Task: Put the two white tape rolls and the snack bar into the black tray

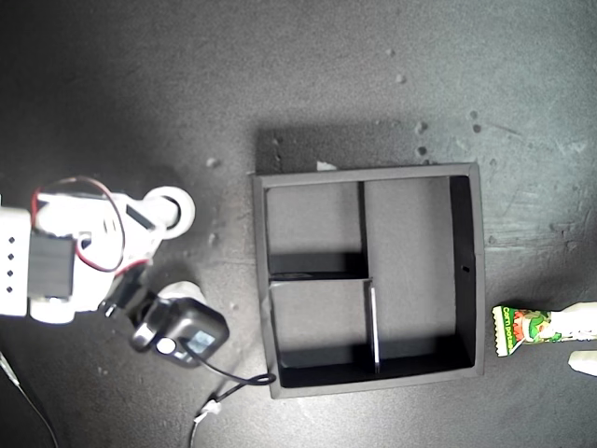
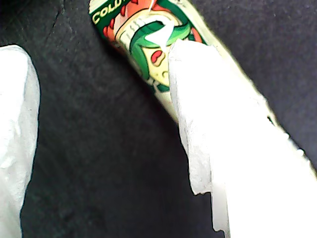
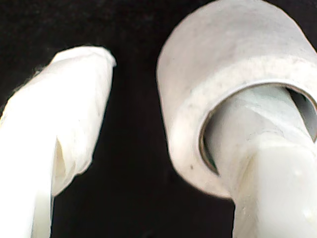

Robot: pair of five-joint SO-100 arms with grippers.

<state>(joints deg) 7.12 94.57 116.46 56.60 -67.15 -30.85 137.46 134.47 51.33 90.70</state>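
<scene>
my first gripper (image 2: 106, 129) sits over the snack bar (image 1: 527, 329), which lies on the dark table just beyond the black tray (image 1: 480, 280) at the exterior view's right. its fingers are wide apart, one resting on the wrapper, nothing clamped. the bar looks light, thin and slick, likely to bend or slide, so a pinch across its narrow middle seems safest.

my second gripper (image 3: 143, 129) is wide open too, with one finger (image 3: 257, 148) threaded through a tape roll (image 3: 208, 79) at the exterior view's left. the roll looks stiff and light; squeezing its wall should hold. the tray's compartments are bare.
</scene>
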